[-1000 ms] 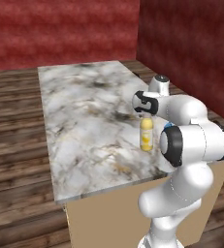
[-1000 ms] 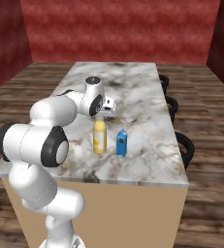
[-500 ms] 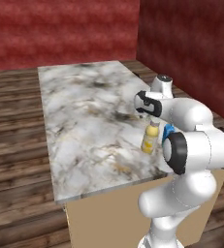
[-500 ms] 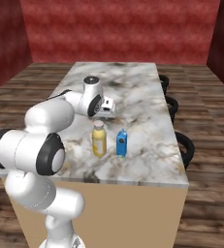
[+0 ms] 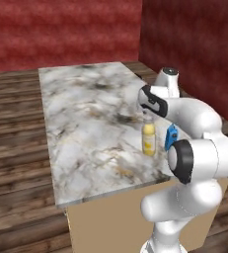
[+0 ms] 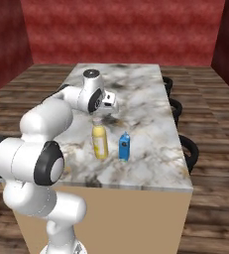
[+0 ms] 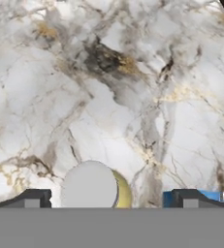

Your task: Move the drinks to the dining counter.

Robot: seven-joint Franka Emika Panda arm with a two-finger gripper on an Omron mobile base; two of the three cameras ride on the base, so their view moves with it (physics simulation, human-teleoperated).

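Observation:
The yellow bottle (image 5: 149, 139) (image 6: 100, 143) with a white cap (image 7: 89, 186) stands slightly tilted on the marble dining counter (image 5: 86, 123) (image 6: 141, 99) (image 7: 133, 72), near its short edge. A slim blue carton (image 5: 171, 137) (image 6: 124, 147) (image 7: 213, 195) stands right beside it. My gripper (image 5: 147, 115) (image 6: 100, 118) (image 7: 112, 199) hangs just above the bottle's cap, open and pointing down. Its two fingertips (image 7: 33, 198) stand wide on either side of the cap, touching nothing.
Dark round stools (image 6: 189, 151) line the far long side of the counter. Wooden floor (image 5: 17, 123) surrounds the island, and red walls (image 6: 121, 30) stand behind it. Most of the marble top beyond the two drinks is bare.
The gripper, which held the yellow bottle a second ago, has opened wide and risen a little above the cap. The bottle stays standing on the counter.

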